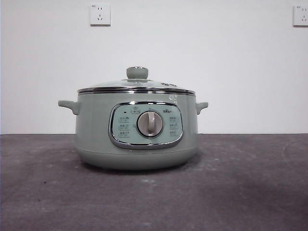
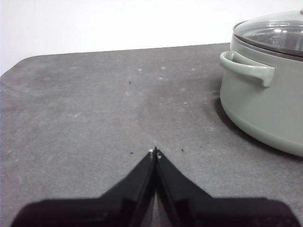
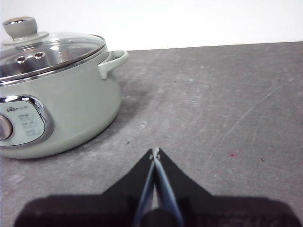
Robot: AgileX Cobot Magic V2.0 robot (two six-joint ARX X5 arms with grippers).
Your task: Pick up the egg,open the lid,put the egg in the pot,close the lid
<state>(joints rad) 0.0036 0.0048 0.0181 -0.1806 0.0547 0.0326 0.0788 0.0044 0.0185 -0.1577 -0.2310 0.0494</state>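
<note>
The pale sage-green pot (image 1: 137, 132) stands in the middle of the table, its control panel and silver dial (image 1: 149, 123) facing the front view. The glass lid (image 1: 137, 85) with its pale-green knob (image 1: 137, 72) sits closed on the pot. The pot also shows in the left wrist view (image 2: 265, 109) and in the right wrist view (image 3: 57, 113). My left gripper (image 2: 155, 152) is shut and empty, low over the table beside the pot's handle (image 2: 248, 68). My right gripper (image 3: 155, 152) is shut and empty on the pot's other side. The egg is out of view.
The dark grey table (image 1: 240, 192) runs to a white wall with two sockets (image 1: 100, 14). Bare tabletop (image 2: 94, 104) lies ahead of the left gripper, and more ahead of the right gripper (image 3: 227, 94).
</note>
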